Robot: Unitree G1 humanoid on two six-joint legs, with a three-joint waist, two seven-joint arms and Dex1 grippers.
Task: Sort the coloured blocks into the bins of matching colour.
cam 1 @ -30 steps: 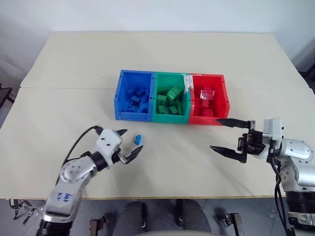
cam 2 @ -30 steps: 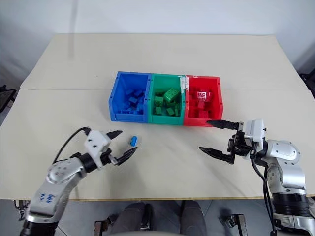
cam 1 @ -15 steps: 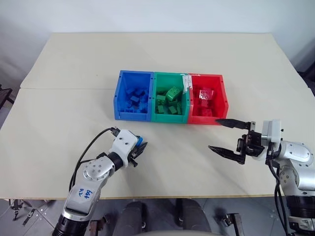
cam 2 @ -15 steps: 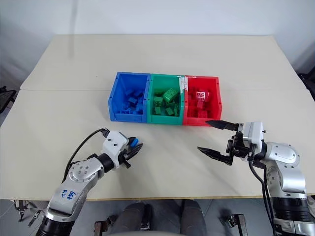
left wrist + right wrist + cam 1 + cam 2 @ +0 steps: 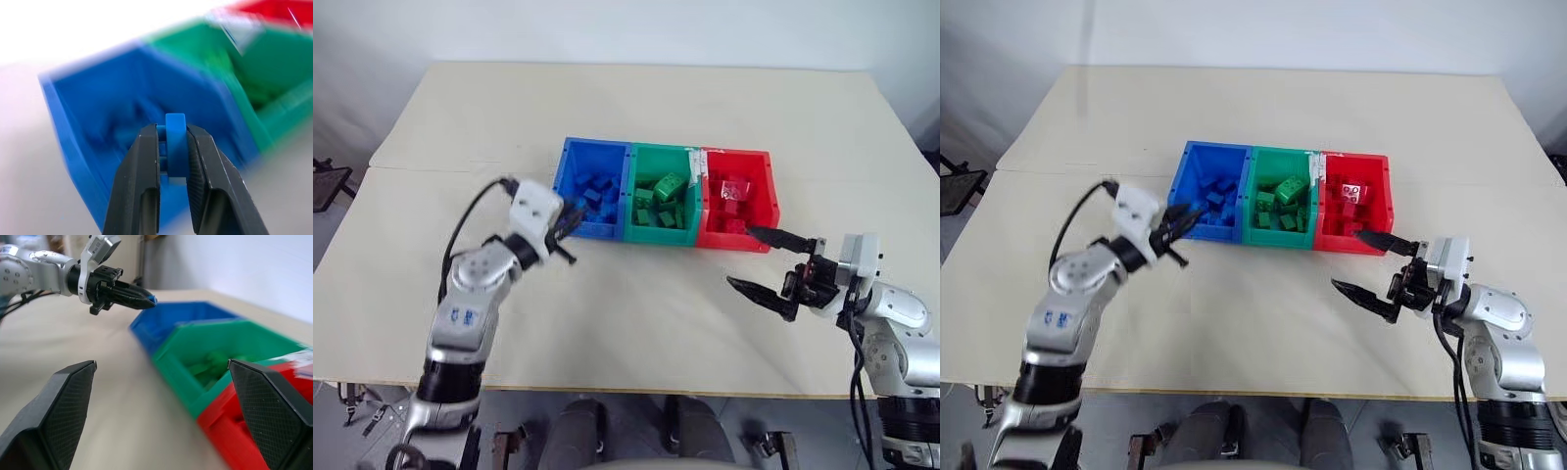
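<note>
Carrying step in hand, by the look of it: left gripper (image 5: 172, 147) pinched nearly closed on a small blue block (image 5: 175, 142), gripped between the two black fingers (image 5: 143, 166) with its top edge showing past the tips; held in the air at the near left corner of the blue bin (image 5: 570, 164), just short of the opening, clear of the counter (image 5: 636, 313).

Blue bin at the left end of the joined row, already holding several blue bricks; green bin (image 5: 640, 157) in the middle and red bin (image 5: 766, 186) at the right, each with bricks of its own colour inside; no loose bricks visible on the counter around them.

Right gripper (image 5: 771, 264) spread wide and empty, hovering over bare counter just in front of the red bin, touching nothing.

Next move, judged from this: bring the block on past the near wall until squarely above the blue compartment, away from the shared wall with the green one; then spread the fingers and let it drop; release too early likely to bounce it off the rim onto the counter.
</note>
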